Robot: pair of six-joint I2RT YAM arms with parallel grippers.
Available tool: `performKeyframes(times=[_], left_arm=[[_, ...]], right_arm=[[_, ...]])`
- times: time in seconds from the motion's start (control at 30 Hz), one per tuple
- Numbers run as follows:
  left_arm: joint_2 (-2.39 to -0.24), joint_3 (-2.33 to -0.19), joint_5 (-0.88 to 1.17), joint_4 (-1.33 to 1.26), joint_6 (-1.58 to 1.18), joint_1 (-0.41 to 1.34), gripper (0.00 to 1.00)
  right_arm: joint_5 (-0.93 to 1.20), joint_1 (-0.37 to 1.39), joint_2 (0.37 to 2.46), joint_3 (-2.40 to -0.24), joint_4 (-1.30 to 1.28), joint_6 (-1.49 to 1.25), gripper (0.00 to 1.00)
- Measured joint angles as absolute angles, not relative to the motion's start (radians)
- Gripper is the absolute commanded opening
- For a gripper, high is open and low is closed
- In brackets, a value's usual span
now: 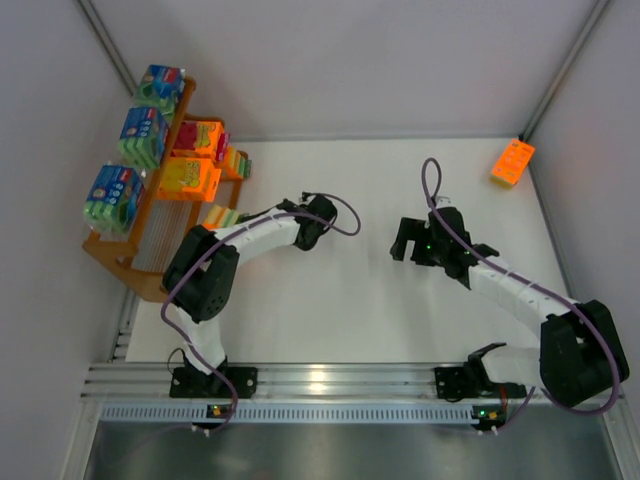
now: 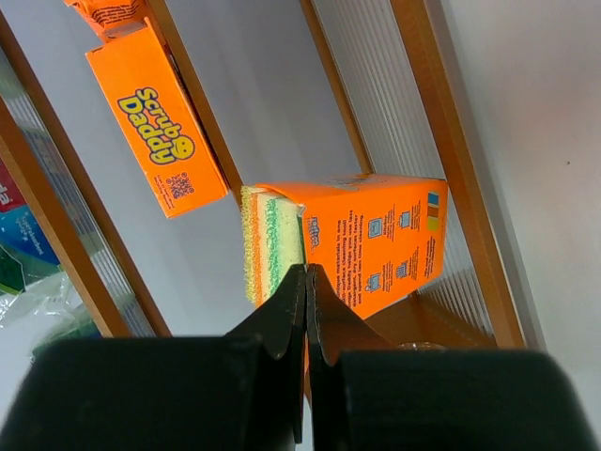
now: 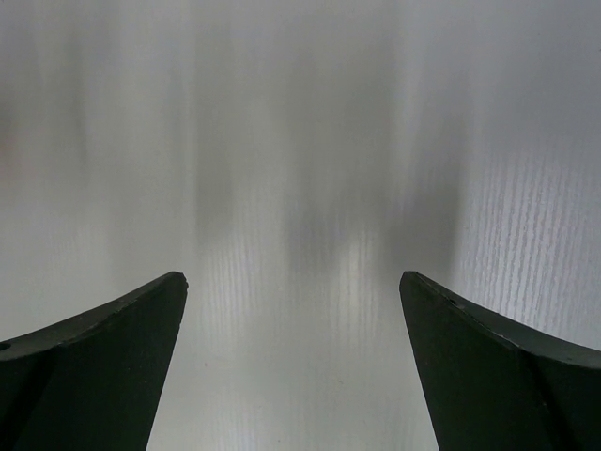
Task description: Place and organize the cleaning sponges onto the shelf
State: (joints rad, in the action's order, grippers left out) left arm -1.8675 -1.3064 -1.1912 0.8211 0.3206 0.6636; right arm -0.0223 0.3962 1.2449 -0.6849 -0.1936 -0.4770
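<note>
Left wrist view: the left gripper (image 2: 305,282), jaws pressed together and empty, noses against an orange sponge pack (image 2: 376,240) on the shelf (image 2: 441,122), probably to nudge it straight. The right gripper (image 3: 292,277) hangs spread wide above the desk (image 3: 300,141); a stray orange pack (image 1: 512,162) waits far off.

A white worktop (image 1: 350,310) sits boxed in by pale grey walls (image 1: 350,60), with slim metal posts (image 1: 108,50) running up the back corners. Along its near edge lies a ribbed aluminium rail (image 1: 330,380), catching a soft bright glare. Light is even, shadows faint.
</note>
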Motion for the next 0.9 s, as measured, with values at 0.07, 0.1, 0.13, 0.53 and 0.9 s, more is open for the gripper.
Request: performKeyframes(times=[0.07,0.1,0.13,0.53,0.9], left_arm=[[-1.867,-1.304,-1.191,0.820,0.316,0.664,0.00],[-1.867,-1.301,-1.190,0.820,0.311,0.664,0.00],[-1.867,-1.297,-1.187,0.820,0.306,0.664,0.00],[-1.948,-1.239,-1.009,0.813,0.093,0.681,0.00],[-2.013,-1.223,-0.900,0.599,0.053,0.632,0.00]], right_arm=[[-0.011,0.394,1.245,-0.681,-0.186,-0.481,1.00],[-0.002,0.394,1.245,-0.681,-0.185,-0.483,0.99],[0.002,0.394,1.245,-0.681,-0.182,-0.483,0.99],[0.019,0.390,1.264,-0.681,-0.166,-0.483,0.99],[0.024,0.390,1.287,-0.681,-0.164,-0.482,0.99]])
